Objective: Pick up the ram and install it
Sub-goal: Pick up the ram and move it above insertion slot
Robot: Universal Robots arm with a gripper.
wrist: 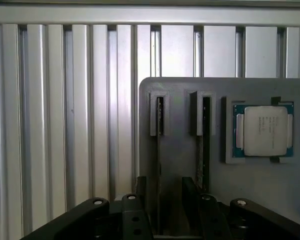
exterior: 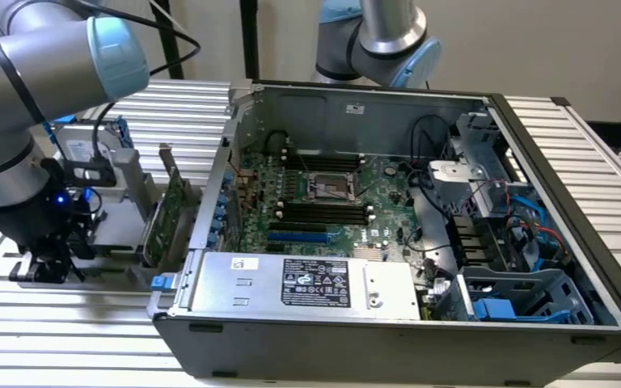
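Nearest the wrist camera, I am seeing the hand (wrist: pixel 165 186) standing open. Its two black fingers (wrist: pixel 141 187) are spreading to either side of a thin strip and gripping nothing. That strip is looking like the ram (wrist: pixel 160 150), seen edge-on and standing in a slot of the grey holder (wrist: pixel 180 90). I cannot tell whether the fingers are touching it. A second slot is running just beside it, and beyond that a processor (wrist: pixel 262 131) is lying flat in its own recess of the holder. The holder is resting on the slatted metal tabletop (wrist: pixel 65 125).

In the exterior view, the hand (exterior: pixel 46 267) is reaching down at that view's left, low over the holder. A green expansion card (exterior: pixel 171 212) is standing upright between the hand and the open computer case (exterior: pixel 322 347). Inside the case, the motherboard (exterior: pixel 386 190) is lying exposed. A second arm (exterior: pixel 381 40) is standing behind the case.
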